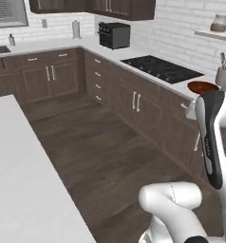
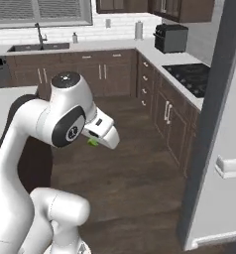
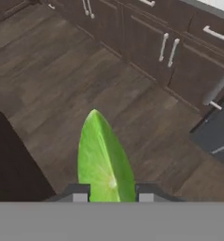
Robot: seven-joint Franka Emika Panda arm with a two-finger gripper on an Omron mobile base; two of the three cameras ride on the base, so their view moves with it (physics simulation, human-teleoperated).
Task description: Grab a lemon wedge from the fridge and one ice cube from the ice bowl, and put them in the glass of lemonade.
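Note:
My gripper (image 3: 112, 194) is shut on the lemon wedge (image 3: 104, 155), a yellow-green sliver that stands up between the two dark fingertips above the wooden floor. From the right base view the wedge (image 2: 92, 142) peeks out as a green speck under the white hand, out in the aisle. The fridge (image 2: 224, 149) is the tall grey panel along the right edge, with a handle low down; a corner of it (image 3: 217, 132) is at the right of the hand view. The reddish-brown ice bowl (image 1: 202, 87) sits on the counter to the right of the cooktop. The ice cube is too small to make out. The glass of lemonade is out of view.
A black toaster (image 1: 114, 34) stands in the counter corner, with a black cooktop (image 1: 162, 68) and a grey utensil cup (image 1: 225, 73) to its right. A white island counter (image 1: 20, 180) lies to the left. Brown cabinets (image 3: 165, 47) line the aisle, and a sink (image 2: 38, 47) is at the back.

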